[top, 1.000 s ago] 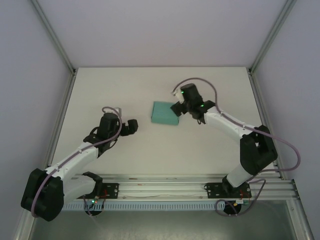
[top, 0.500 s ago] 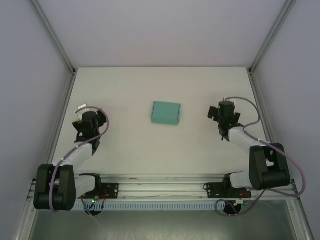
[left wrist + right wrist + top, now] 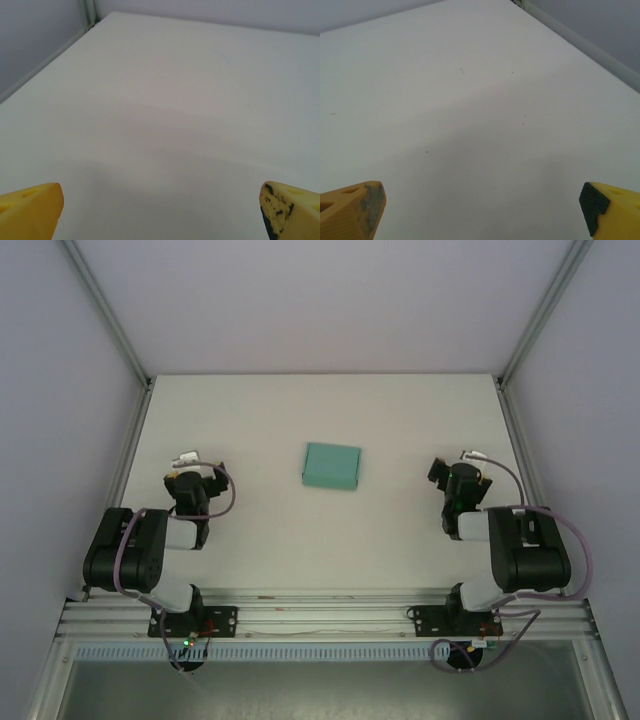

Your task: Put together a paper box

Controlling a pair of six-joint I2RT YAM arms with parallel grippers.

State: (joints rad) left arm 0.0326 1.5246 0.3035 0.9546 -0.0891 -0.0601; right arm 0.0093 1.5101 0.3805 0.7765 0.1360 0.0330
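Observation:
The paper box (image 3: 332, 466) is a small teal-green closed rectangular box lying flat on the white table (image 3: 320, 420), near its middle. My left gripper (image 3: 192, 480) is folded back at the table's left side, well apart from the box. My right gripper (image 3: 458, 476) is folded back at the right side, also well apart from it. In the left wrist view the yellow fingertips (image 3: 30, 210) stand wide apart over bare table, the left gripper (image 3: 162, 212) open and empty. The right gripper (image 3: 482, 210) is likewise open, its fingertips (image 3: 610, 205) far apart with nothing between.
Grey enclosure walls and aluminium corner posts (image 3: 105, 310) bound the table on three sides. A slotted metal rail (image 3: 320, 615) carrying both arm bases runs along the near edge. The table's raised side edge (image 3: 580, 42) runs past in the right wrist view.
The right gripper has left the box and drawn back to the right side. The left arm has folded back to the left. The box has stayed in place.

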